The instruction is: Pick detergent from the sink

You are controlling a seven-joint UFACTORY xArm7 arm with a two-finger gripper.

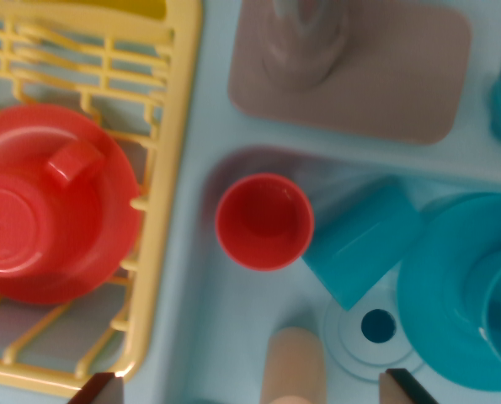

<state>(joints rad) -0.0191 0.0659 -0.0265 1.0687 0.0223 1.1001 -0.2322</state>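
The pale blue sink basin (233, 320) fills the lower middle of the wrist view. A teal cup lies on its side in it, right of an upright red cup (264, 221). A beige rounded cylinder (292, 369) stands at the bottom edge, between my fingertips. My gripper (250, 389) is open above the sink. Only the dark tips show: one fingertip (98, 389) over the rack's corner, the other (402, 385) near the drain (378, 326). Nothing is held between them.
A yellow dish rack (170, 143) on the left holds a red plate (107, 244) with an upturned red cup (18, 223). A teal plate (444, 295) sits at the sink's right. The tan faucet base (402, 76) and grey faucet (305, 38) are at the top.
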